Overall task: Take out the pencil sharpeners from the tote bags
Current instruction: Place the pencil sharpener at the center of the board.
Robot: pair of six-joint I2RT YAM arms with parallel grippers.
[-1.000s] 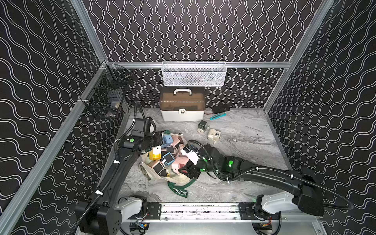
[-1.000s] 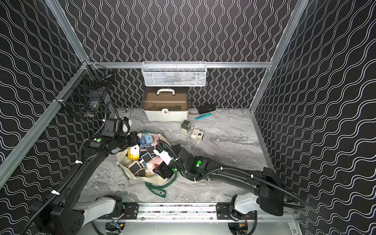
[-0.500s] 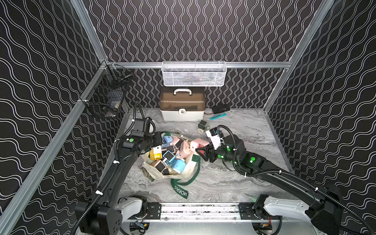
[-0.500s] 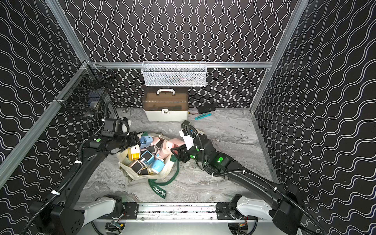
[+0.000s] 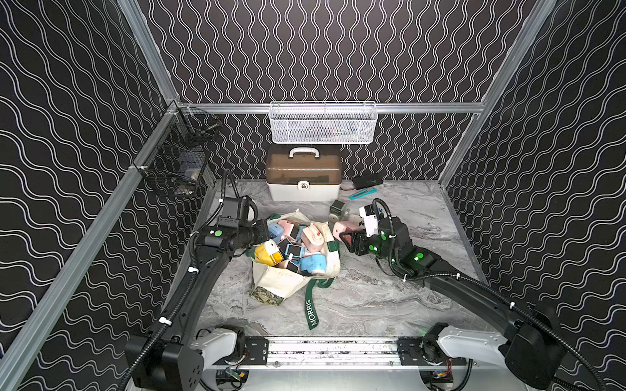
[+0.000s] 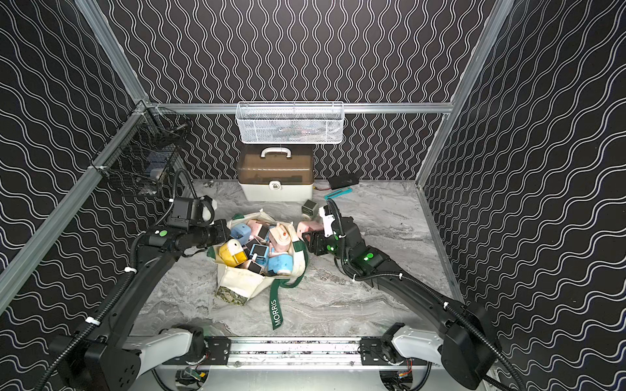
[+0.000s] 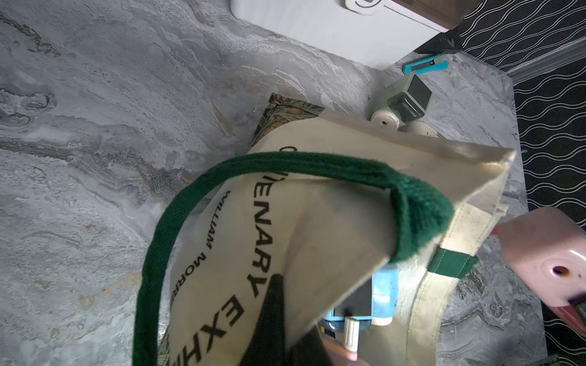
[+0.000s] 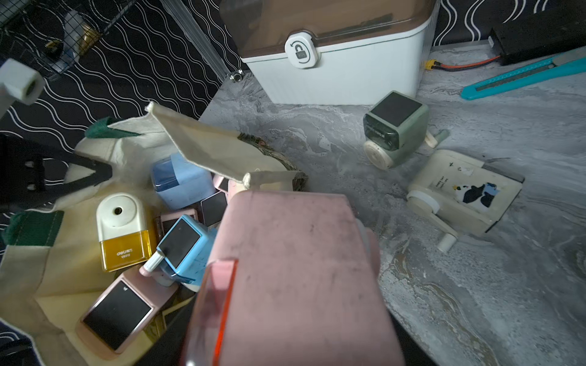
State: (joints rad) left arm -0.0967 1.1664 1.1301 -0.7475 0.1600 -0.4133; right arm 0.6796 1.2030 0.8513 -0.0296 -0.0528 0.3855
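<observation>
The grey marble table (image 5: 389,298) fills the floor of the booth, and both black arms reach in over it from the near rail. Mid-table lies the cream tote bag (image 5: 288,282), slumped on its side with its mouth gaping upward and one dark green strap (image 5: 311,311) lettered "MORRIS" trailing toward the rail. Behind it a white-and-brown case (image 5: 302,176) stands against the back wall, under a white mesh basket (image 5: 321,125); a black wire basket (image 5: 179,162) hangs on the wall nearest the left arm. The left gripper (image 5: 264,233) is clenched on the bag's rim on its own side, pinching the cloth and holding the mouth open. The right gripper (image 5: 350,238) grasps a pink sharpener (image 5: 340,227) just outside the bag's opposite rim, over the table — whether it touches the surface I cannot tell. Inside the bag the pencil sharpeners (image 5: 294,247) are heaped together: a yellow sharpener (image 8: 122,234), light blue ones and more pink ones, tumbled at all angles. Two already lie out on the table between the bag and the case — a pale green sharpener (image 8: 393,130) and, just beside it, a cream sharpener (image 8: 463,193) with a panda picture. A teal knife (image 5: 362,193) rests near the back wall.
</observation>
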